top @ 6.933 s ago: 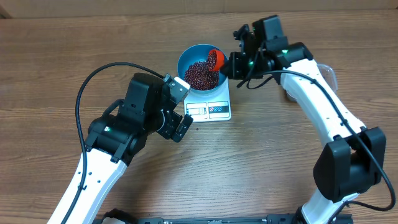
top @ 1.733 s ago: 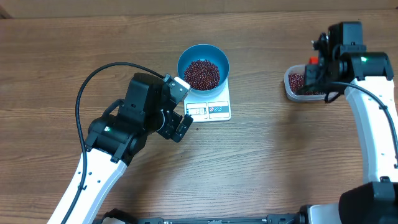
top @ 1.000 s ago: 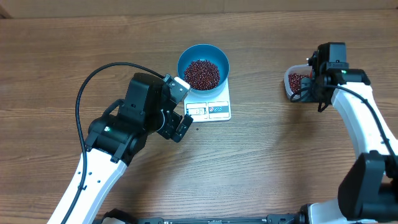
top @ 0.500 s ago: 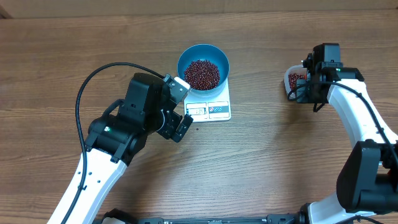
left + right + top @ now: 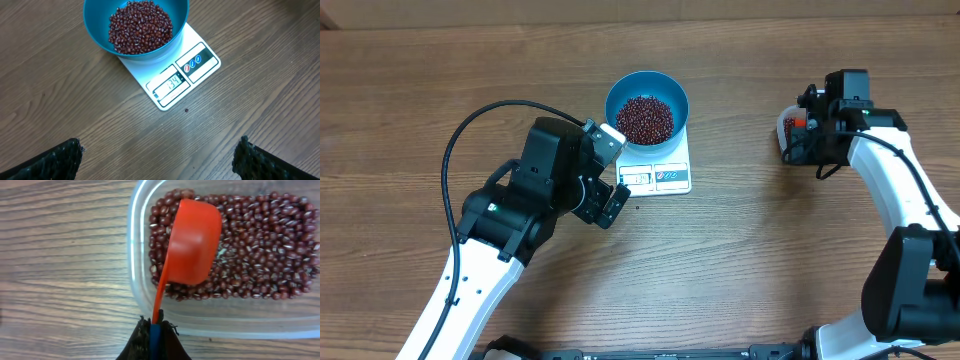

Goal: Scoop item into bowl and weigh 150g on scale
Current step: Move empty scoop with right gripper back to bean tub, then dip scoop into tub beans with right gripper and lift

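While the beans (image 5: 140, 26) sit heaped in the blue bowl (image 5: 100, 42), a second lot lies in the clear tub (image 5: 135, 255) off to the robot's right.

- Bowl stands on the far end of the white scale (image 5: 200, 60), its rim overhanging the scale's edges. Display end left uncovered; digits look like 134.
- One stray bean (image 5: 186, 110) on the table (image 5: 740, 270), just beside the scale's display edge.
- Room: bare wood all round the scale, and a wide bare strip btwn scale and tub. Nothing stands in that strip.
- Tub: beans cover the floor edge to edge, approx. one layer deep, well below the rim.
- Red scoop (image 5: 192, 242) is inside the tub, cup resting on the beans at one end, smooth back turned up toward the wrist cam. Handle runs out over the near wall of the tub.
- R gripper (image 5: 154, 330): fingers pinched tight on the handle's end, just outside the tub wall. Beans lie beyond and below the fingers, not touching them.
- L gripper (image 5: 160, 162): fingers spread wide, holding nothing, hanging above bare table on the display side of the scale. Bowl and its beans lie ahead of the fingertips, well apart.
- Arms well apart from each other.
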